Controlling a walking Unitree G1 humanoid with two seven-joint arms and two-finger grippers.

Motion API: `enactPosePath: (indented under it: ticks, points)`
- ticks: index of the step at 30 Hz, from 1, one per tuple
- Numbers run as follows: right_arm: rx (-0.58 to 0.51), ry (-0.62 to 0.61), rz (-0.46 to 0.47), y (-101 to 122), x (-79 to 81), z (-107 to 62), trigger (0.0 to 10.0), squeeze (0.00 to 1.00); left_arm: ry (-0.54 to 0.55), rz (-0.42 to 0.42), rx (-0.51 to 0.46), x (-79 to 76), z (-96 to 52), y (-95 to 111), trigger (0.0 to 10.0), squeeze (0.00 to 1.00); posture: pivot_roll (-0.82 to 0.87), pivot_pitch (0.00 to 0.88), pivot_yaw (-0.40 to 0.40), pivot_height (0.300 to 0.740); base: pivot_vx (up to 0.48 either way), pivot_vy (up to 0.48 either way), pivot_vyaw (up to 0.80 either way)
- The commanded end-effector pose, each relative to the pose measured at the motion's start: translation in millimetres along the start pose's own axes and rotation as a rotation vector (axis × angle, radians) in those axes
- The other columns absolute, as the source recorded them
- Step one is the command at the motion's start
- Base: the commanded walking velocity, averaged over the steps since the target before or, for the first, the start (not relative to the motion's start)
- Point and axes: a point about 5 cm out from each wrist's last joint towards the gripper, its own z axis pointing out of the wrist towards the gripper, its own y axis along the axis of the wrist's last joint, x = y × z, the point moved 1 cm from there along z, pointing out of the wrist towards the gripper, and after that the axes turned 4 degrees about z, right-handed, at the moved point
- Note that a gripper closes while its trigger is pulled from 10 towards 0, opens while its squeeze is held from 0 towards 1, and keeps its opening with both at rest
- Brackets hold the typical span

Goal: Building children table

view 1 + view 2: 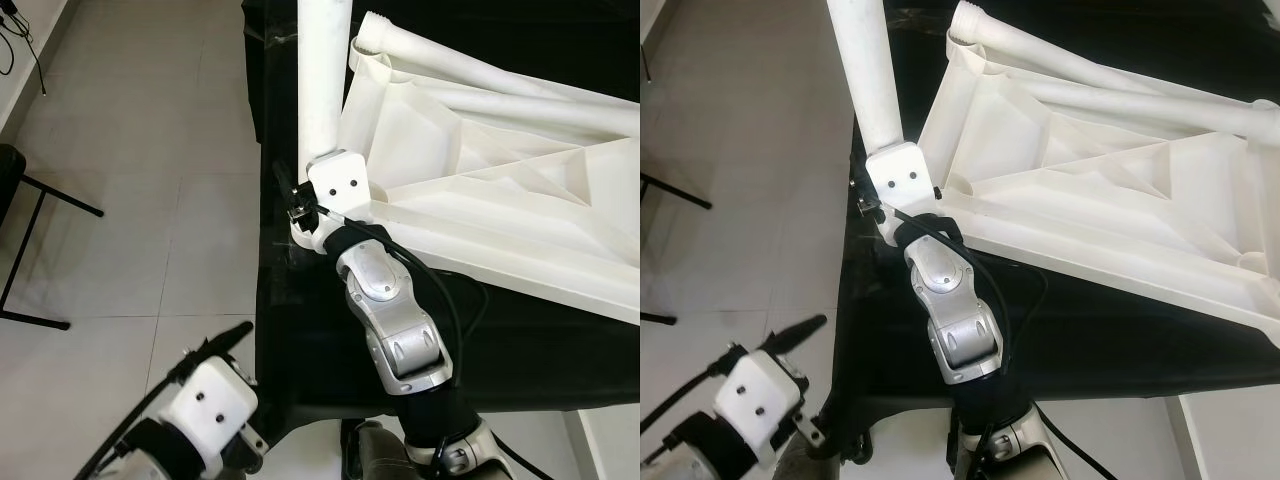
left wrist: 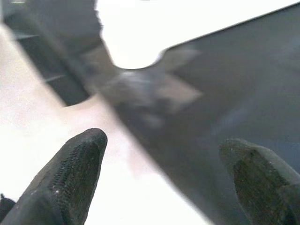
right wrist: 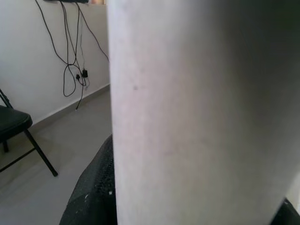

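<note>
The right tool was clamped on a white table leg, which rose from the tool to the top centre of the frame. The white tabletop lay underside up on the black-covered table, filling the upper right, its near corner touching the tool's white housing. The left tool hung at lower left over the tiled floor, fingers apart, holding nothing.
</note>
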Motion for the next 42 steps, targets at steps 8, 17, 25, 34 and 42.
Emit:
enactPosePath:
  ticks: [8,17,25,34,42]
  points:
    - [0.155,-0.108,-0.072,-35.3,-23.2,-1.3,10.0,0.0,0.19,-0.118,-0.183,73.6,20.6,35.5,10.0,0.0,-0.01,0.319,-0.08,0.74,0.0,0.0,0.0]
    - [0.118,-0.071,-0.026,-29.6,-11.8,2.2,10.0,0.0,-0.226,-0.259,-0.583,112.6,67.5,131.1,10.0,0.0,0.0,0.309,-0.065,0.74,0.0,0.0,0.0]
    - [0.097,-0.042,-0.002,-25.7,-2.9,2.7,10.0,0.0,-0.478,-0.302,-0.611,108.4,97.2,160.2,10.0,0.0,-0.02,0.303,-0.057,0.74,0.0,0.0,0.0]
    - [0.069,-0.019,0.02,-20.2,4.7,6.3,10.0,0.0,-0.599,-0.298,-0.527,118.6,154.2,186.6,10.0,0.0,-0.03,0.293,-0.038,0.74,0.0,0.0,0.0]
    - [0.063,-0.019,0.022,-19.4,5.1,6.8,10.0,0.0,-0.646,-0.249,-0.451,112.3,173.6,187.3,0.0,0.0,-0.03,0.286,-0.028,0.74,0.0,0.0,0.0]
